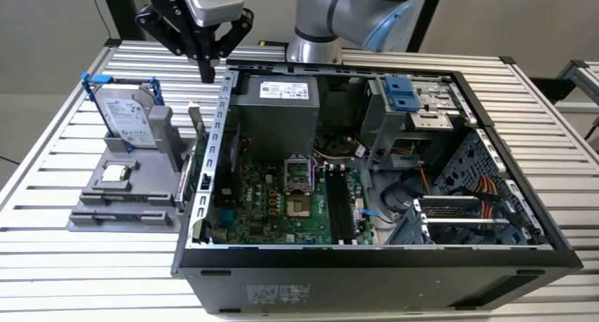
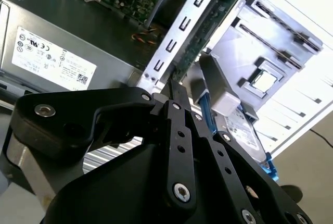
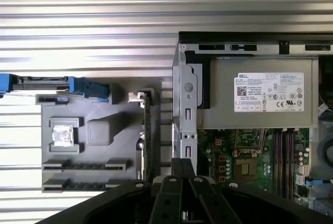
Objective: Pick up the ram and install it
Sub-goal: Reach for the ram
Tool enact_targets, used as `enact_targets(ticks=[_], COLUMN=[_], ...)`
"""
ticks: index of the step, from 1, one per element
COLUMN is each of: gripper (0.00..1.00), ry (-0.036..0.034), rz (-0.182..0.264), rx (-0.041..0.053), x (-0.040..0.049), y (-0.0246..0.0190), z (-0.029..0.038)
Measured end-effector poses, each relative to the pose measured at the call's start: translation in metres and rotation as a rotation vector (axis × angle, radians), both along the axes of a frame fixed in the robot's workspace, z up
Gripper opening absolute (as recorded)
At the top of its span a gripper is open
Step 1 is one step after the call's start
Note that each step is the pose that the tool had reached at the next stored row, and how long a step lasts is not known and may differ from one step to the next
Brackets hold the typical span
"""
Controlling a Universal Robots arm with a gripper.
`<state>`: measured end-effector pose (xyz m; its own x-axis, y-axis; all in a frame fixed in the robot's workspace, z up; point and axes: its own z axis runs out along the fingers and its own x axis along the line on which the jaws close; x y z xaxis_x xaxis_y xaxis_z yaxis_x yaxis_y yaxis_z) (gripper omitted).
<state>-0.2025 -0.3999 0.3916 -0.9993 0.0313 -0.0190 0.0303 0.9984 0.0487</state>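
Exterior view: gripper (image 1: 207, 76) jaws pressed together, empty, near the case's (image 1: 374, 264) far corner; expansion card stands on edge along the grey holder's (image 1: 94, 196) edge, beside the case.
Second wrist view: expansion card between case wall and holder.
First wrist view: expansion card edge-on, at the holder's edge nearest the case.
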Motion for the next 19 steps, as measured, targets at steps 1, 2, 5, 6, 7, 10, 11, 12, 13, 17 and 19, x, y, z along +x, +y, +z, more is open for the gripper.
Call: enact_targets(ticks=[1, 2, 5, 6, 7, 10, 11, 12, 13, 17, 19], gripper=[0.00, 0.00, 0.00, 0.00, 0.00, 0.00, 0.00, 0.00, 0.00, 0.00, 0.00], ry=[0.0000, 0.0000, 0.0000, 0.0000, 0.0000, 0.0000, 0.0000, 0.0000, 0.0000, 0.0000, 0.0000], rz=[0.001, 0.001, 0.003, 0.003, 0.004, 0.006, 0.006, 0.007, 0.007, 0.009, 0.011], rx=[0.0000, 0.0000, 0.0000, 0.0000, 0.0000, 0.0000, 0.0000, 0.0000, 0.0000, 0.0000, 0.0000], x=[-0.0006, -0.0013, -0.0032, -0.0038, -0.0045, -0.0065, -0.0072, -0.0079, -0.0085, -0.0115, -0.0129], y=[0.0000, 0.0000, 0.0000, 0.0000, 0.0000, -0.0001, -0.0001, -0.0001, -0.0001, -0.0001, -0.0001], z=[0.0000, 0.0000, -0.0001, -0.0001, -0.0001, -0.0002, -0.0002, -0.0003, -0.0003, -0.0004, -0.0005])
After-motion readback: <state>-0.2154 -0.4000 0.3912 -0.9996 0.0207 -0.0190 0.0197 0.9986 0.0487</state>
